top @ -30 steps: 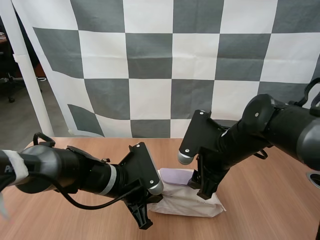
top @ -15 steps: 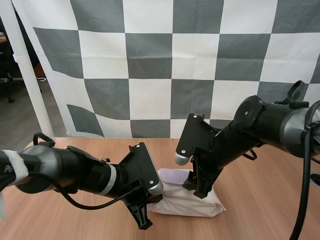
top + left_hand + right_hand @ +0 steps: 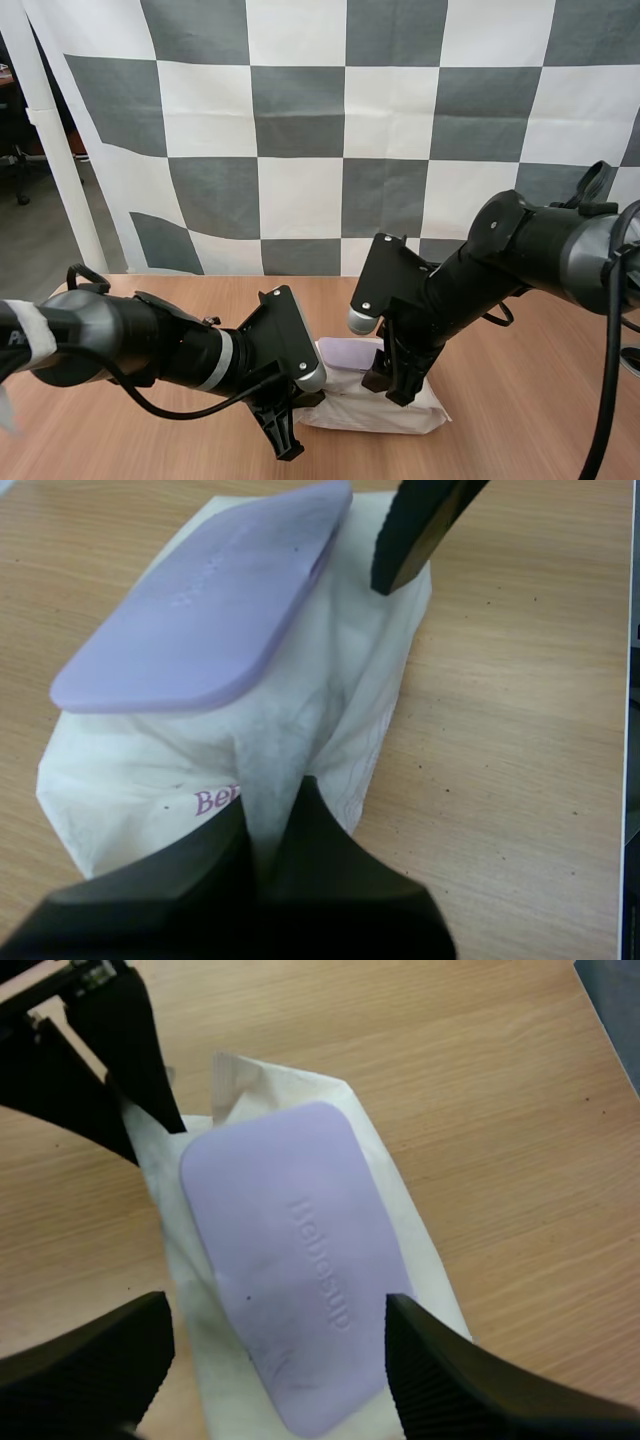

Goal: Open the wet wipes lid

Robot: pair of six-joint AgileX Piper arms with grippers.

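Lilac flat plastic lid (image 3: 290, 1260): lies shut on the pack; you have not raised it yet.
Soft white wet wipes pack (image 3: 345, 680): rests on the wooden table (image 3: 480, 1080), between your arms.
Left gripper (image 3: 265, 825): pinches the pack's crimped end.
Right gripper (image 3: 275, 1305): fingers spread, poised over the lid.
Remaining: by my judgement, the whole opening; catch an edge and lift.

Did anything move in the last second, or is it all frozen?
The right end effector slid leftward over the lid, fingers open. The left end effector kept pinching the pack. The pack has not moved and the lid is still shut.
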